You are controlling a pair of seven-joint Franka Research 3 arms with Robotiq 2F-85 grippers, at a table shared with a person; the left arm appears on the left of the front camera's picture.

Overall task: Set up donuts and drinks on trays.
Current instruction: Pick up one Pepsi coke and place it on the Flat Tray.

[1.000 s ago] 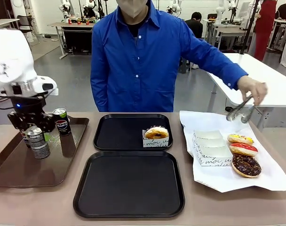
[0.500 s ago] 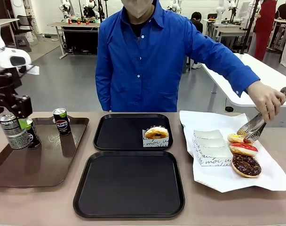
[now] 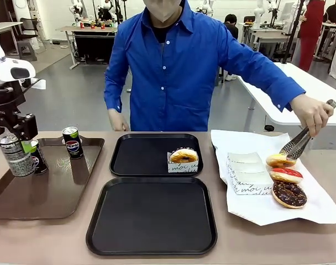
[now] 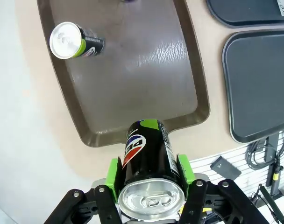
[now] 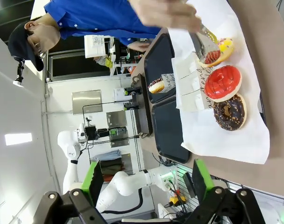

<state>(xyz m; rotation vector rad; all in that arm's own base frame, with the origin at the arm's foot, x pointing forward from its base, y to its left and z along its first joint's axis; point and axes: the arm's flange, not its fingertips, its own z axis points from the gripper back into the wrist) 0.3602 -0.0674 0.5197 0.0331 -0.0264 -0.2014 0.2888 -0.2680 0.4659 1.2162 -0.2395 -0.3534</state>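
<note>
Well left of the near black tray [image 3: 151,215], a can [image 3: 16,157] is clamped upright between the pads of the left hand [image 3: 13,138], silver top up, at the outer edge of the brown tray [image 3: 46,199]. On that brown tray, just left of the near black tray, a green-banded can [image 3: 36,156] and a logo can [image 3: 73,142] are stood upright.

Directly behind the near black tray, the far black tray [image 3: 140,157] is laid. A glazed donut [image 3: 183,155] in a paper holder [image 3: 182,166] is seated in the right corner closest to the near one.

Right of the near black tray, white paper [image 3: 267,212] is spread over the tabletop [image 3: 46,243]. On it a yellow-iced donut [image 3: 278,161] is pinched by tongs [image 3: 298,144] gripped in the person's hand [image 3: 310,113]. A red-iced donut [image 3: 285,175] and a chocolate donut [image 3: 289,194] are lined up just in front of it.

The right hand [image 5: 148,182] is spread wide, with nothing held between its fingers.
</note>
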